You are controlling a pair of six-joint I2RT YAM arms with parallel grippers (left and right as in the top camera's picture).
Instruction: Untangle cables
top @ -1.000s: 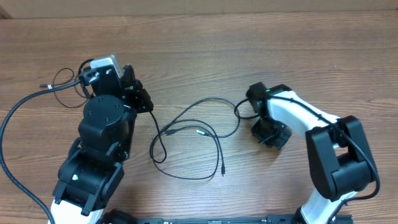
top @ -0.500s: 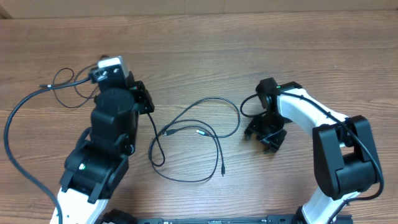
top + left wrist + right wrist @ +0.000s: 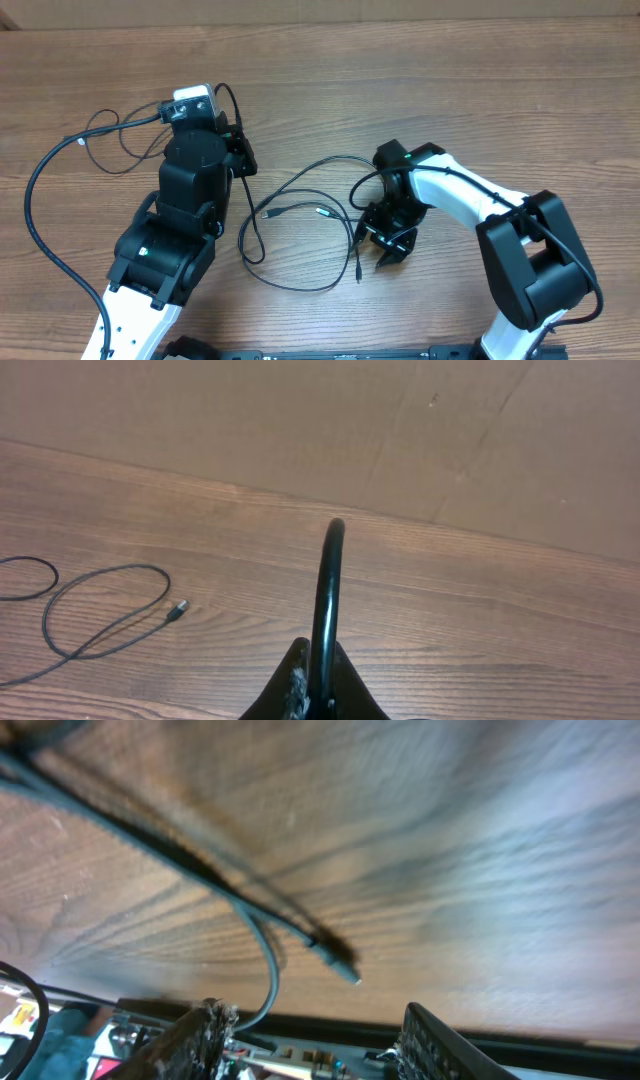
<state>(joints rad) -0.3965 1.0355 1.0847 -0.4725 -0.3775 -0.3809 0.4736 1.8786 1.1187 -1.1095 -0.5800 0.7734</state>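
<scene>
Thin black cables lie in loose loops on the wood table between the arms, one plug end pointing toward the front. My left gripper is shut on one cable strand, which arches up over it and runs down into the loops. In the left wrist view that strand rises straight out of the shut left gripper. My right gripper stands open just right of the loops. The right wrist view, blurred, shows a cable with its plug just beyond the open right gripper, nothing between the fingers.
A second thin cable lies in small loops at the far left, seen with its plug in the left wrist view. A thicker arm cord curves along the left side. A cardboard wall backs the table.
My right gripper has opened, let go of the cable loop it was shut on, and swung back and left to the loops' right side. My left arm shifted right and back, lowering its strand.
</scene>
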